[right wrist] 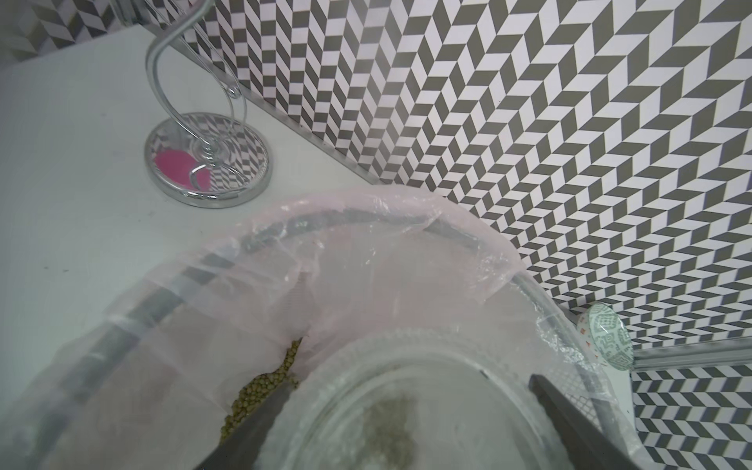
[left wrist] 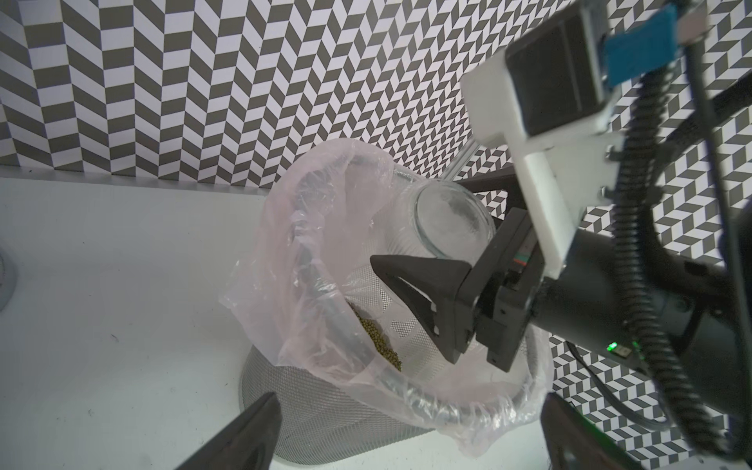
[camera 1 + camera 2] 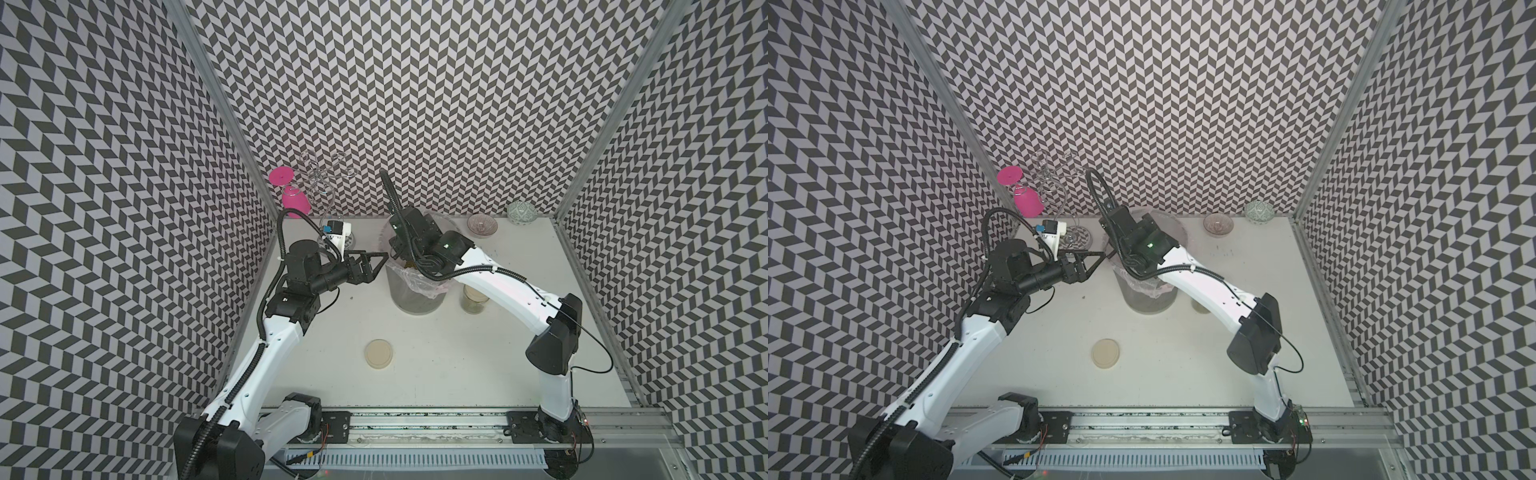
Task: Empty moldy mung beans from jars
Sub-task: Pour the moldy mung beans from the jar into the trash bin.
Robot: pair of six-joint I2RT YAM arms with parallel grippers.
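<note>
Over bin (image 2: 305,407) | right claw (image 2: 407,228) clamped on upturned jar (image 2: 451,215), mouth hidden | left claw (image 3: 376,266) apart

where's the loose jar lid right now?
In both top views the lid lies flat on the table, apart from everything else. It is nearer the camera than the lined mesh bin and slightly to the robot's left of it.

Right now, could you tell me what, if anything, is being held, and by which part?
The right gripper holds an upturned jar by its side wall, over the bin. The left gripper is open and holds nothing.
</note>
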